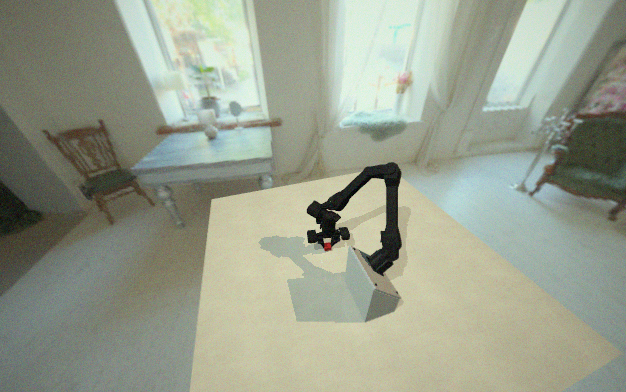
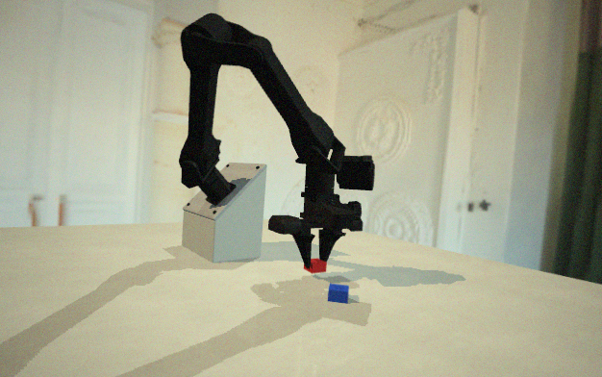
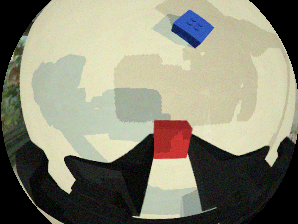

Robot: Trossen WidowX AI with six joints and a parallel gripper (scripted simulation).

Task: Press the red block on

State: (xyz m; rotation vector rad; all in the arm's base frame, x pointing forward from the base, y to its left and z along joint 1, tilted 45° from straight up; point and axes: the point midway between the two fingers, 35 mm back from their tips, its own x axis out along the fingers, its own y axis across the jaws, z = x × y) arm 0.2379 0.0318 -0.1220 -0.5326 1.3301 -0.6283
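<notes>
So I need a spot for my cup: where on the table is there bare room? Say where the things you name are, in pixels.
In the exterior view, room shows on the table [image 1: 260, 360] [image 2: 481, 332] [image 3: 90, 30] right of the blue block [image 2: 338, 294] [image 3: 193, 27], towards the table's right edge. It is crowded between the blue block and the claw [image 1: 327, 245] [image 2: 315, 263] [image 3: 170, 137], shut on the red block [image 1: 327, 247] [image 2: 315, 266] [image 3: 170, 141].

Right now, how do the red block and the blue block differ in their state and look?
The red block is gripped between the fingers; the blue block is free of them. In the wrist view, the blue block sits rotated, while the red block looks nearly square to that view. Studs show on the blue block's top; I cannot make out any on the red block. Both are small and box-shaped.
</notes>
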